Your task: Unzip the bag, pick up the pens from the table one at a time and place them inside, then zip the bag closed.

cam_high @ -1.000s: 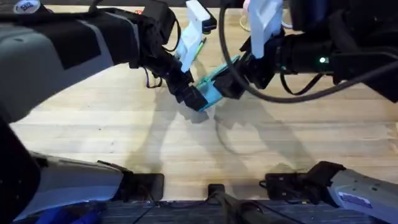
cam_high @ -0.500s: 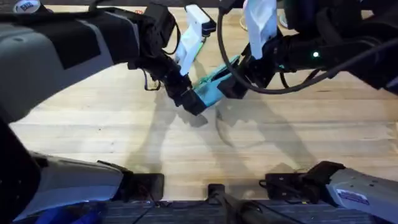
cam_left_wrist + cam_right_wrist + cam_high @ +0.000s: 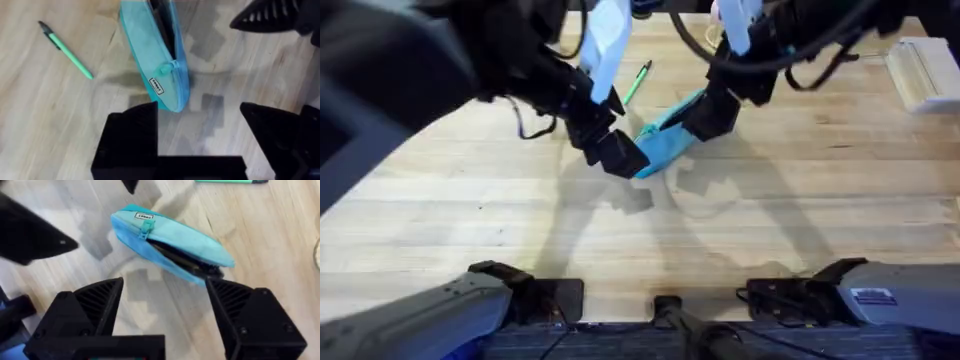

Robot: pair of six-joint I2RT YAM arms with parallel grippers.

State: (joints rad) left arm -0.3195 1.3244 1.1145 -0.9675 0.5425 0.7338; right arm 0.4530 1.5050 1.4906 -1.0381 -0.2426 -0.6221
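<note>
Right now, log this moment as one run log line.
pouch: unzipped, on table | green pen: outside, beside pouch | left gripper: open | right gripper: open

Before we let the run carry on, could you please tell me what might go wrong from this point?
1. The pouch sits upright on the table, with the zip's gap narrow and facing up, so a pen may catch on the fabric rather than slide in.
2. Both tools, left and right, stand open and crowd the pouch from either end; they might bump each other.
3. The green pen lies loose close beside the pouch; a stray nudge could roll it away.
</note>
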